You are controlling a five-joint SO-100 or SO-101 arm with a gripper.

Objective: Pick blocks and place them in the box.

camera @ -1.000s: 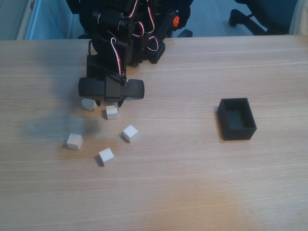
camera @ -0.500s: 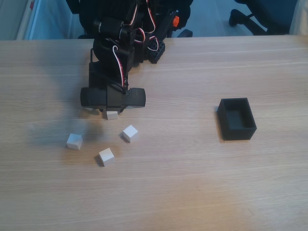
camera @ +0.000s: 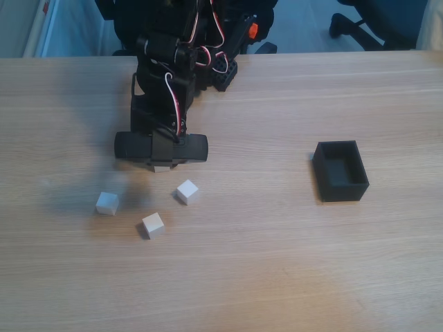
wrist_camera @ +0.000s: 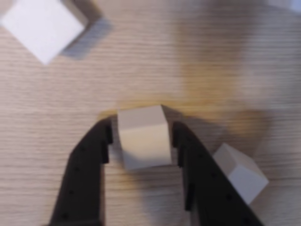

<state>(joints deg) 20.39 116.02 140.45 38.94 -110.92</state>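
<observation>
Arm: bent low over the wooden table (camera: 277,263) in the fixed view, its black wrist body sitting right above one cube and hiding most of it.

Gripper (wrist_camera: 141,136): in the wrist view the two black fingers (wrist_camera: 89,160) stand on either side of a cream cube (wrist_camera: 142,136), very close to its side faces. Looks closed on it, though the picture is soft and a thin sliver of gap may show on the left side.

Gripped cube: sits on the table between the fingers, slightly turned; in the fixed view just its lower edge (camera: 161,167) peeks out under the wrist.

Neighbour cube (wrist_camera: 240,172): just right of the right finger in the wrist view, touching or nearly touching it; cannot tell which.

Far cube (wrist_camera: 42,26): top left corner of the wrist view, well apart from the fingers, turned like a diamond.

Loose cubes, fixed view: three lie in the open in front of the arm, one at left (camera: 106,203), one lower in the middle (camera: 153,225), one nearer the arm at right (camera: 187,191), all apart from each other.

Box (camera: 360,185): black, open on top, far right of the cubes in the fixed view, nothing seen inside.

Background: a chair base (camera: 360,21) beyond the table's far edge.
</observation>
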